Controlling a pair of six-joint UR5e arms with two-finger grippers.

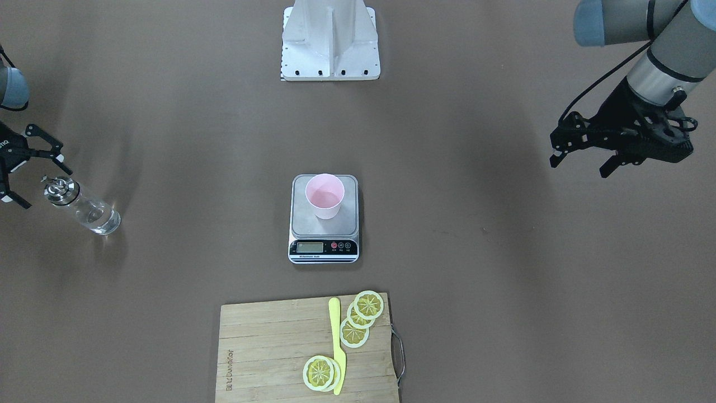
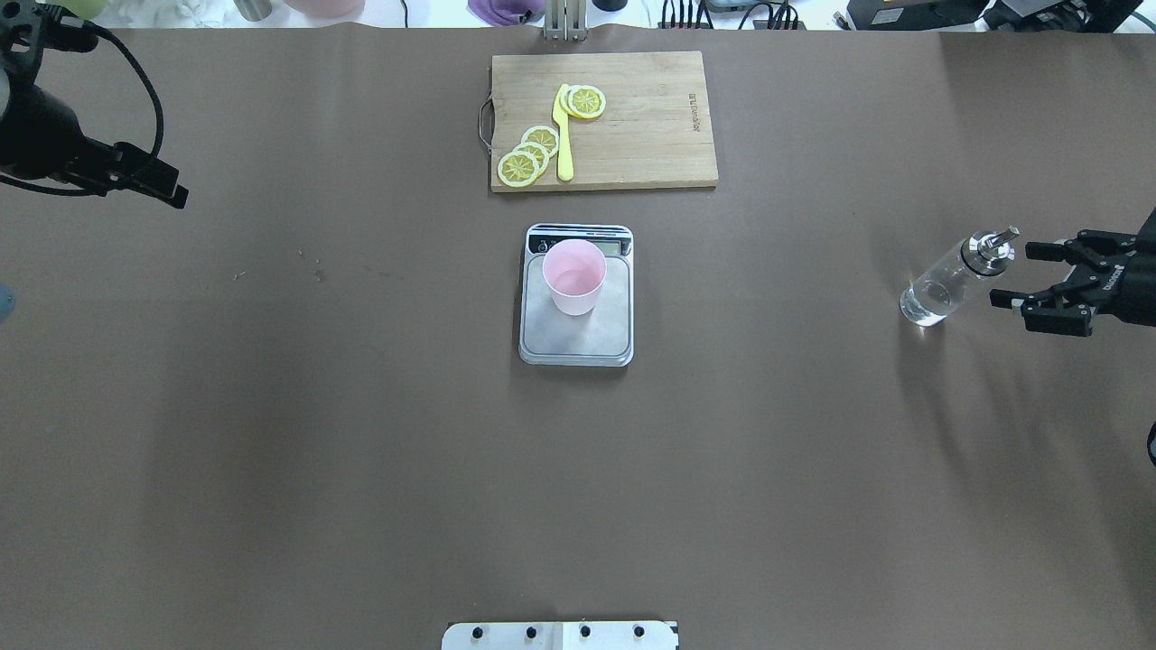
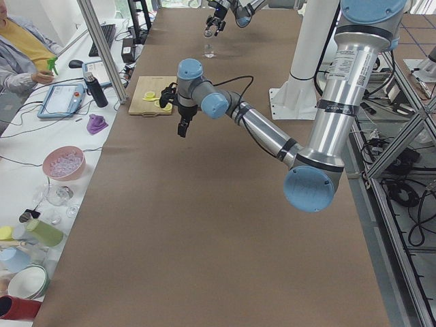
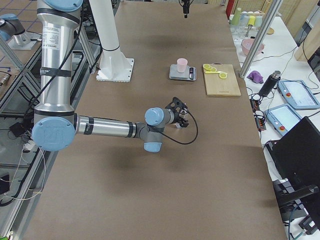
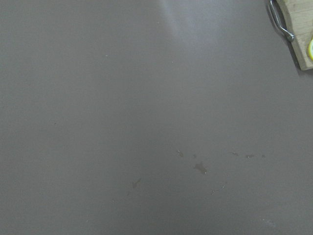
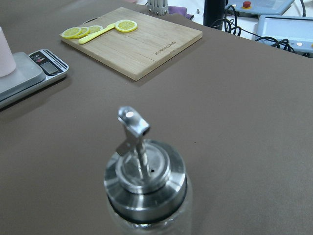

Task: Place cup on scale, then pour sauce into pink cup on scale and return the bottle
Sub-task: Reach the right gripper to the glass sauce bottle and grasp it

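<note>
The pale pink cup (image 1: 324, 196) stands upright on the steel platform of the scale (image 1: 323, 247) at the table's middle; both also show in the overhead view, the cup (image 2: 573, 275) and the scale (image 2: 578, 341). The clear glass bottle (image 2: 944, 287) with its metal pourer cap (image 6: 144, 174) stands upright on the table at my right side, with clear sauce (image 1: 99, 218) in its lower part. My right gripper (image 2: 1013, 273) is open and empty, just beside and slightly above the bottle's cap, not touching it. My left gripper (image 1: 579, 165) is open and empty, raised at the far left side.
A wooden cutting board (image 2: 650, 144) with lemon slices (image 2: 528, 155) and a yellow knife (image 2: 564, 135) lies beyond the scale. The robot's base plate (image 1: 330, 56) is at the near edge. Small stains (image 5: 199, 167) mark the brown table under the left wrist.
</note>
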